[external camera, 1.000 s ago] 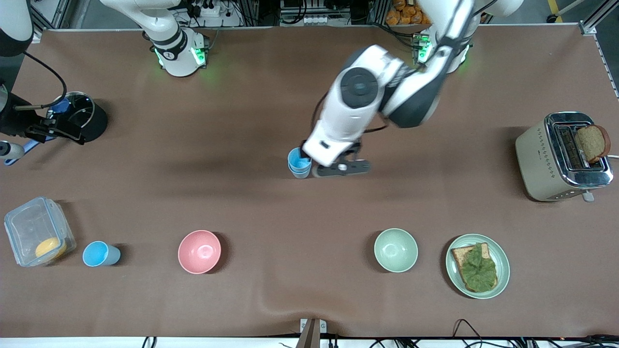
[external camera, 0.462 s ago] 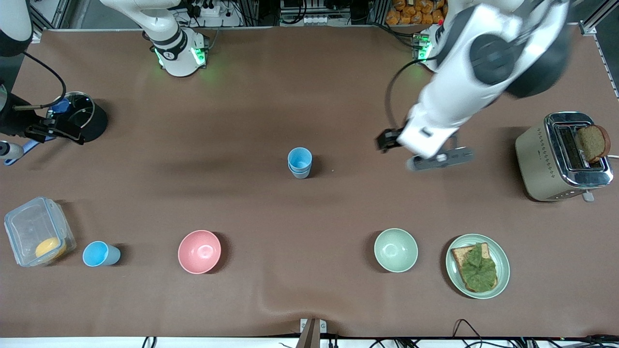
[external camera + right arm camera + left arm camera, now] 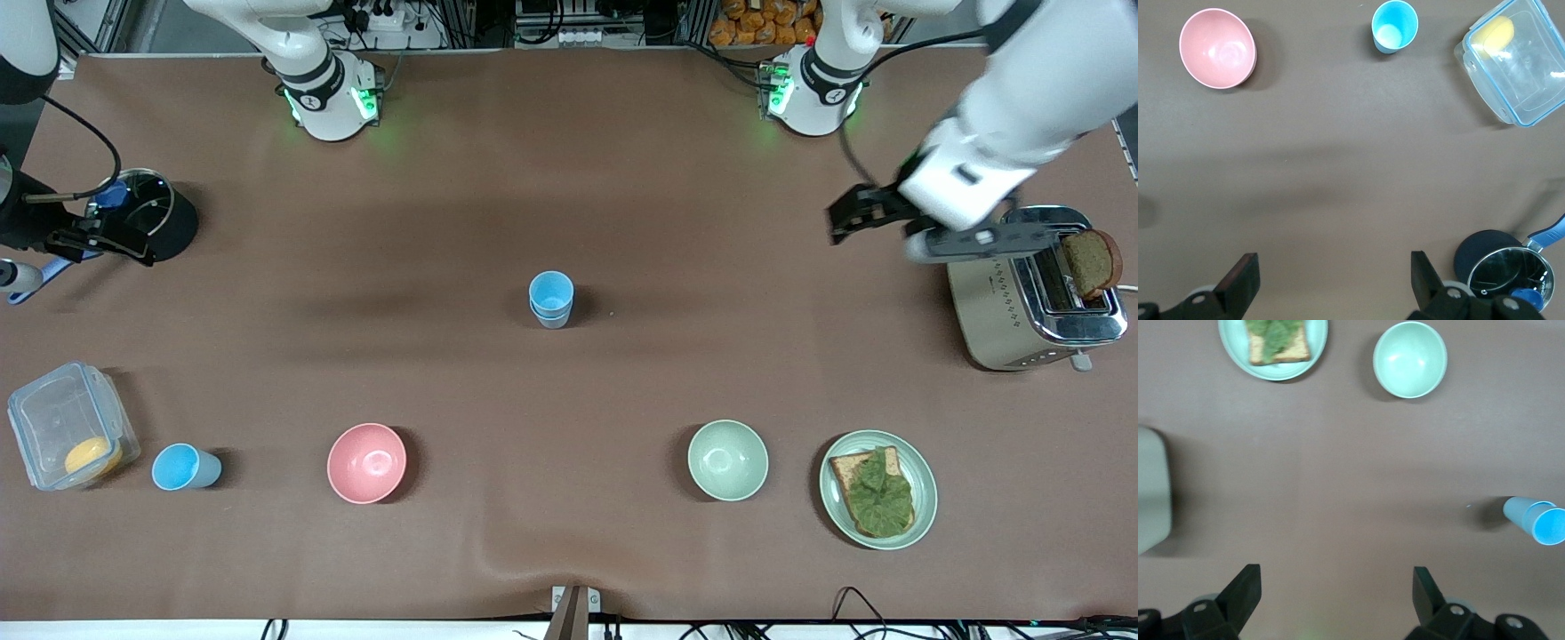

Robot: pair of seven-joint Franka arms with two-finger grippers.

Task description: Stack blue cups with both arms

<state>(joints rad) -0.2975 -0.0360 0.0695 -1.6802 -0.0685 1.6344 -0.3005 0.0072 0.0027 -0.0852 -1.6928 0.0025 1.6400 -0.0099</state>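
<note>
Two blue cups (image 3: 551,298) stand nested in a stack at the middle of the table, also seen in the left wrist view (image 3: 1535,518). A single blue cup (image 3: 182,468) stands upright near the front camera at the right arm's end; it shows a whitish patch inside in the right wrist view (image 3: 1394,25). My left gripper (image 3: 853,216) hangs open and empty (image 3: 1335,587) above the table beside the toaster, well apart from the stack. My right gripper (image 3: 107,238) waits open and empty (image 3: 1333,267) over the table next to a black pot.
A pink bowl (image 3: 366,462) and a pale green bowl (image 3: 727,460) stand near the front camera. Beside the green bowl is a plate (image 3: 925,471) with toast and lettuce. The toaster (image 3: 996,302) holds a bread slice. A clear box (image 3: 62,418) stands beside the single cup. The black pot (image 3: 169,222) is close to my right gripper.
My left arm has swung away from the nested cups toward the toaster, its gripper open and empty. The stack stays in place. The right arm has not moved.
</note>
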